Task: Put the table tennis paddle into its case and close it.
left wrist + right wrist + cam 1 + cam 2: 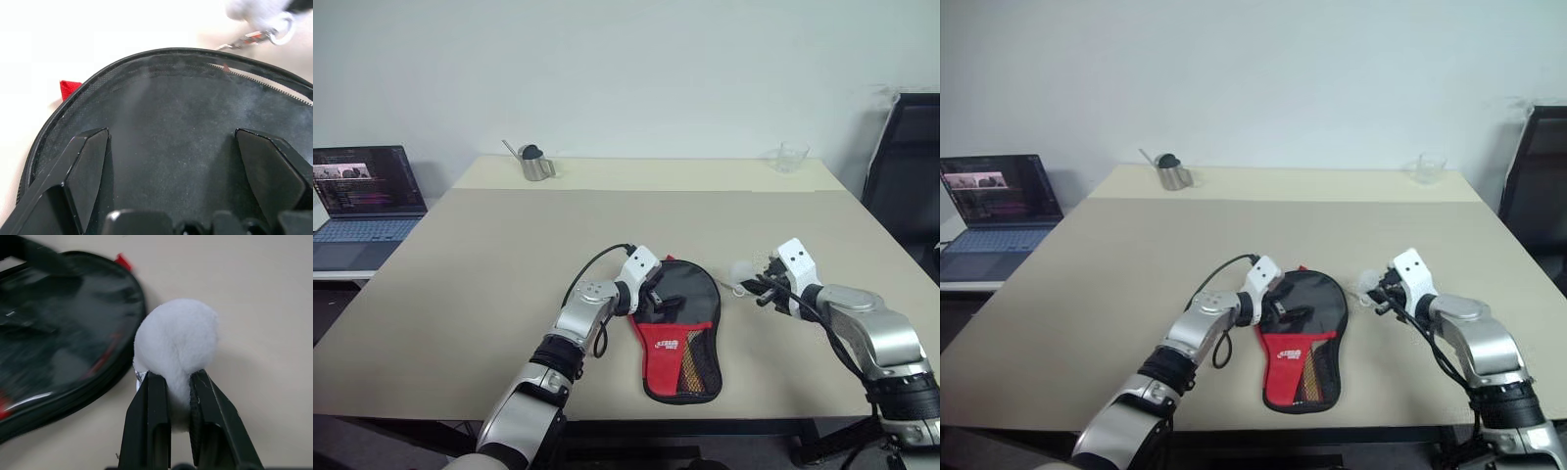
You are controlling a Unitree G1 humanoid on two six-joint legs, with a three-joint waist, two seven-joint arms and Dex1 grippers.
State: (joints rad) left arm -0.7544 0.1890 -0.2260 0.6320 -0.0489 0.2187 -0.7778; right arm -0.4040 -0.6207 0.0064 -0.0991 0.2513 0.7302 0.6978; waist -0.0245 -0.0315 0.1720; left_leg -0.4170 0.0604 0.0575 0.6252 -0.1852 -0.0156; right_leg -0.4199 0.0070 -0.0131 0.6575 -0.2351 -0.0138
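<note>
The case, black fabric with a red logo panel and black mesh, lies flat on the table near its front edge, round end pointing away. My left gripper rests open over that round end, its fingers spread above the black fabric beside the zip. To the right of the case, my right gripper is shut on the fluffy white ball charm. A yellowish strip behind the mesh may be the table tennis paddle's handle; the blade is hidden.
The beige table carries a metal cup at the back left and a clear glass at the back right. An open laptop sits on a side surface to the left. A black chair stands at the right.
</note>
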